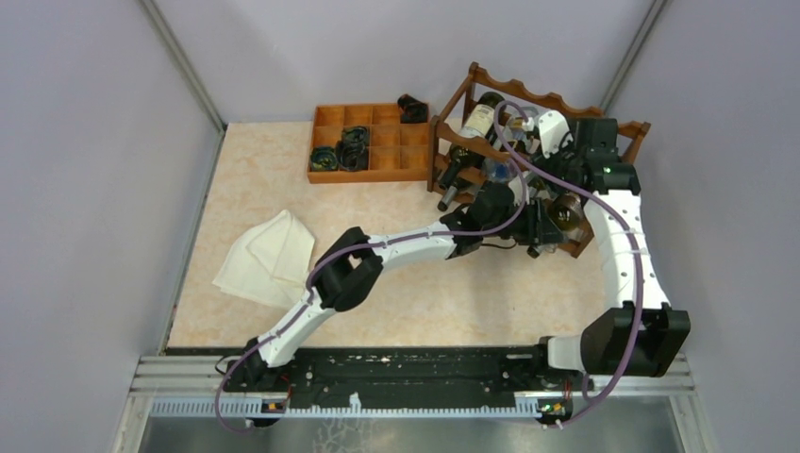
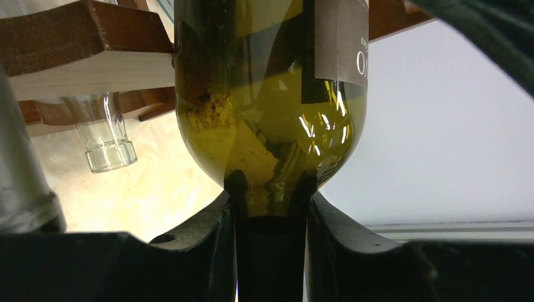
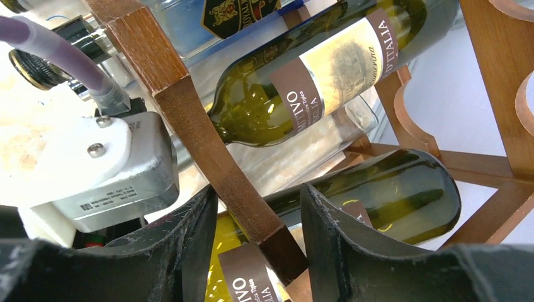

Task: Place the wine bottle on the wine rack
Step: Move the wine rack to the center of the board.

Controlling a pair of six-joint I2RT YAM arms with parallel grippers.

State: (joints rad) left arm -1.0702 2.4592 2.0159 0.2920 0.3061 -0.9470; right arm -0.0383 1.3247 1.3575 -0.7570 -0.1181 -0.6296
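The reddish-brown wine rack [image 1: 491,81] stands at the back right and holds several bottles. My left gripper [image 2: 271,189] is shut on the dark neck of an olive-green wine bottle [image 2: 264,107] with a brown label. The bottle's body lies in under a rack rail [image 2: 82,44]. In the top view my left gripper [image 1: 538,226] is at the rack's low front, with the bottle [image 1: 566,211] just beyond it. My right gripper [image 3: 258,189] is open, its fingers [image 3: 189,239] on either side of a slanted rack post [image 3: 189,107], above the same bottle's label [image 3: 252,277].
An orange-brown compartment tray [image 1: 325,115] with black cables sits left of the rack. A white cloth [image 1: 269,253] lies at the table's left. Labelled bottles [image 3: 327,69] and a clear bottle's neck [image 2: 108,141] fill the rack. The left wrist's grey camera housing [image 3: 107,163] is close to my right fingers.
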